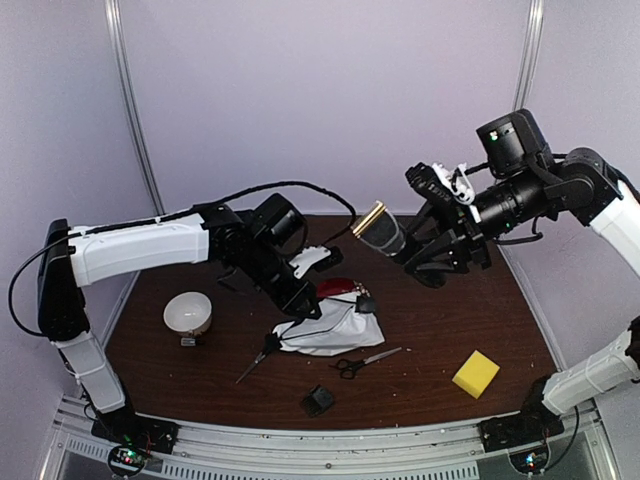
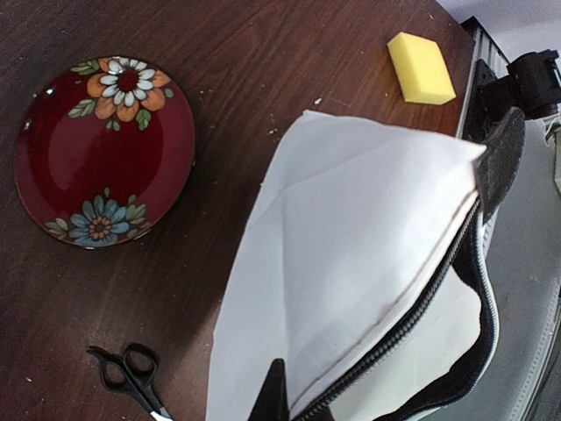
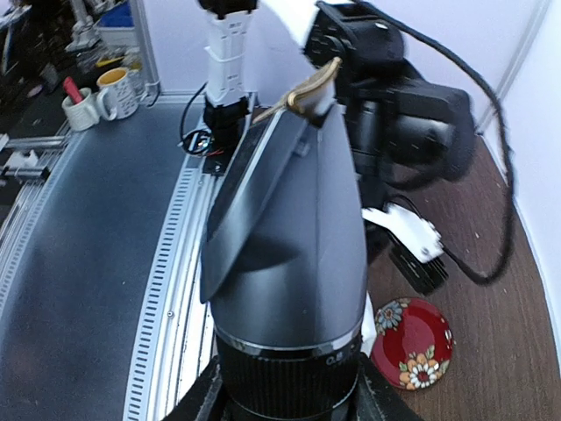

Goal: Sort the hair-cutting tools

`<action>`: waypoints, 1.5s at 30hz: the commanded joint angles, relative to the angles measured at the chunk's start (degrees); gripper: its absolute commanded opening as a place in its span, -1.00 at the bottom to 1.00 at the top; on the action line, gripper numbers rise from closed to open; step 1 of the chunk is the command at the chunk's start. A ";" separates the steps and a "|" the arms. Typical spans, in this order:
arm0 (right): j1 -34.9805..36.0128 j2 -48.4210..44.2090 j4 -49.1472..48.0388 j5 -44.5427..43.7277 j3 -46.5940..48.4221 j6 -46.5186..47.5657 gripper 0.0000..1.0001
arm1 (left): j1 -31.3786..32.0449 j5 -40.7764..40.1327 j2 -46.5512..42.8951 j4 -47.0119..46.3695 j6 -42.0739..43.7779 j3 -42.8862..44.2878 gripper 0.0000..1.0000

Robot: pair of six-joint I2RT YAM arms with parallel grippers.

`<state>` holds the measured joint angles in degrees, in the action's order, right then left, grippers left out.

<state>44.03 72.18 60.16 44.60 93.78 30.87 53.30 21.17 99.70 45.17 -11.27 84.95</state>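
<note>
My right gripper (image 1: 418, 252) is shut on the black-and-grey electric clipper (image 1: 380, 232), holding it in the air above the table's back, gold blade end pointing left. In the right wrist view the clipper (image 3: 289, 254) fills the frame between my fingers (image 3: 200, 399). My left gripper (image 1: 300, 298) is shut on the edge of a white zippered pouch (image 1: 328, 330), lifting its open mouth (image 2: 351, 263). Two black-handled scissors lie on the table: one (image 1: 258, 358) left of the pouch, the other (image 1: 366, 361) in front of it. A small black attachment block (image 1: 318, 400) sits near the front edge.
A red flowered plate (image 2: 105, 149) lies behind the pouch, partly hidden in the top view. A white bowl (image 1: 188, 313) stands at the left. A yellow sponge (image 1: 476, 373) lies at the front right.
</note>
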 commanded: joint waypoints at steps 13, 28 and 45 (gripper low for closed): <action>18.95 23.03 -5.89 -4.29 11.85 5.70 -0.61 | 0.17 18.64 1.41 1.06 -0.23 3.49 -1.00; 20.77 26.09 -8.05 -5.55 13.89 6.79 -0.61 | 1.99 19.89 0.67 1.00 0.37 3.25 -1.00; 20.81 19.44 -10.31 -17.54 -4.36 9.34 -0.64 | 2.15 23.73 -0.17 1.60 2.26 -0.40 -1.00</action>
<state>64.55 96.25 52.66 31.77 90.78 40.53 55.13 41.98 100.71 47.20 -10.44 85.91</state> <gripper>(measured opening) 0.397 0.019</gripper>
